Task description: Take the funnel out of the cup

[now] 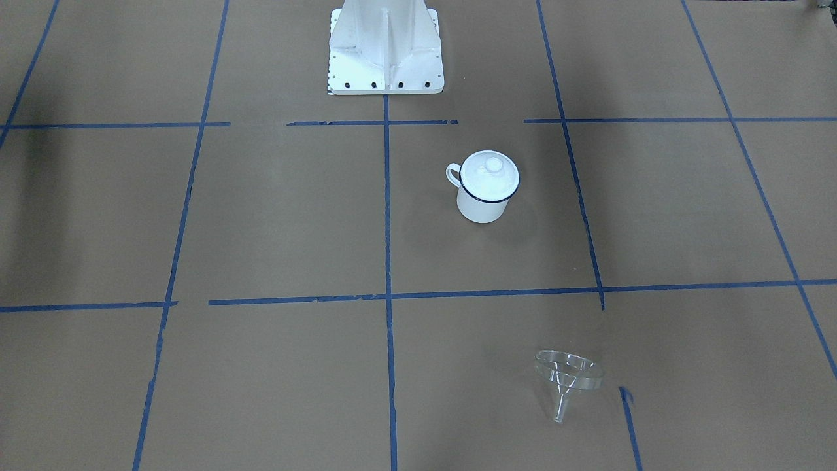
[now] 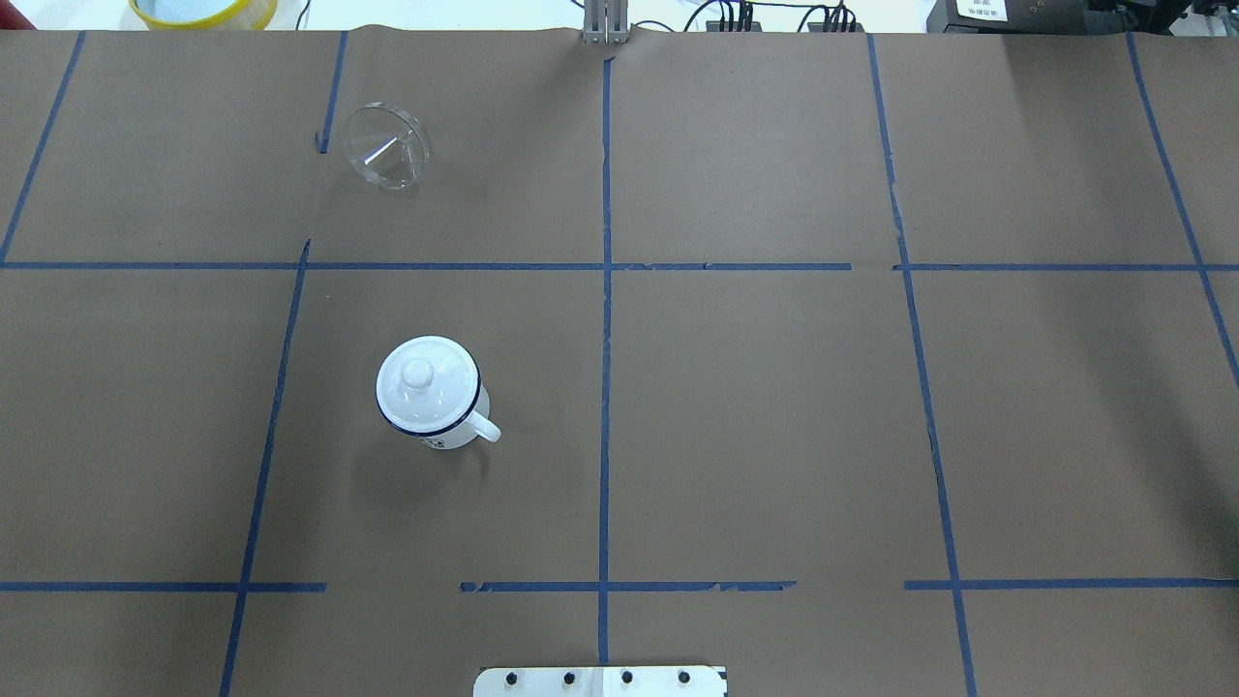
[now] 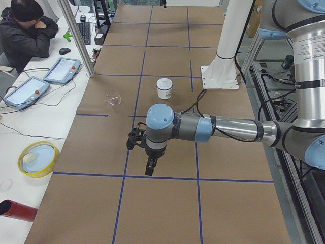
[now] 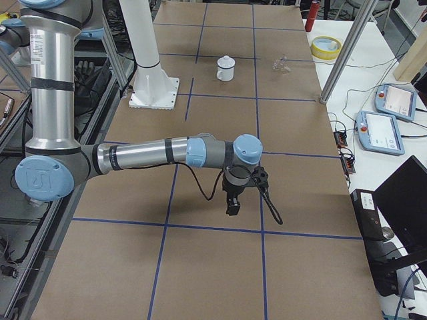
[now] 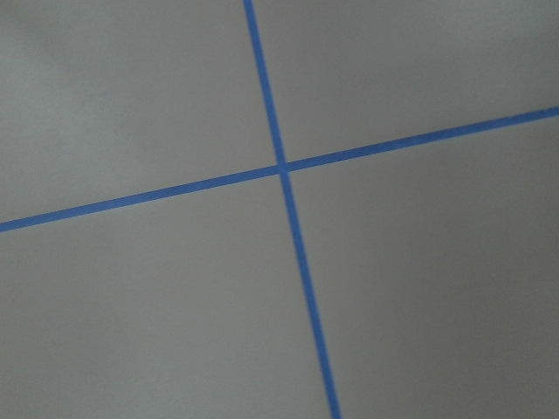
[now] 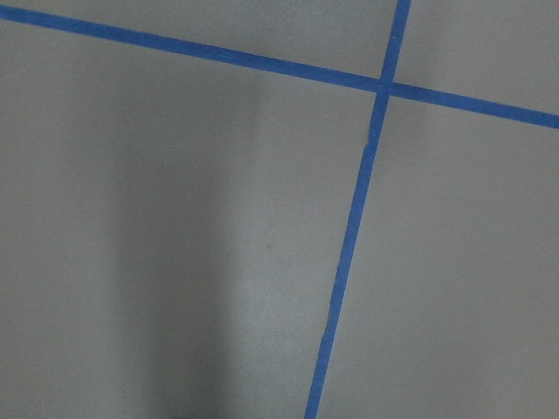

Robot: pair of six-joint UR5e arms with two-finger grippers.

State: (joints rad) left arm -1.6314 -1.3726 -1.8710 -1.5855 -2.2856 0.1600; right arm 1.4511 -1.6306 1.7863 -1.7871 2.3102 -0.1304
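The clear plastic funnel [image 1: 567,376] lies on its side on the brown paper, well apart from the cup; it also shows in the overhead view [image 2: 387,145]. The white enamel cup [image 1: 482,206] with a dark blue rim stands upright, a round white knobbed lid [image 2: 424,379] sitting on it. My left gripper [image 3: 150,168] shows only in the exterior left view, hanging above the table far from both. My right gripper [image 4: 232,203] shows only in the exterior right view, also far away. I cannot tell whether either is open. The wrist views show only paper and blue tape.
The white robot base [image 1: 386,52] stands at the table's robot side. A yellow bowl [image 2: 203,10] sits beyond the far edge near the funnel. A metal post [image 3: 76,35], teach pendants [image 3: 25,91] and a seated operator [image 3: 25,30] are on the operators' side.
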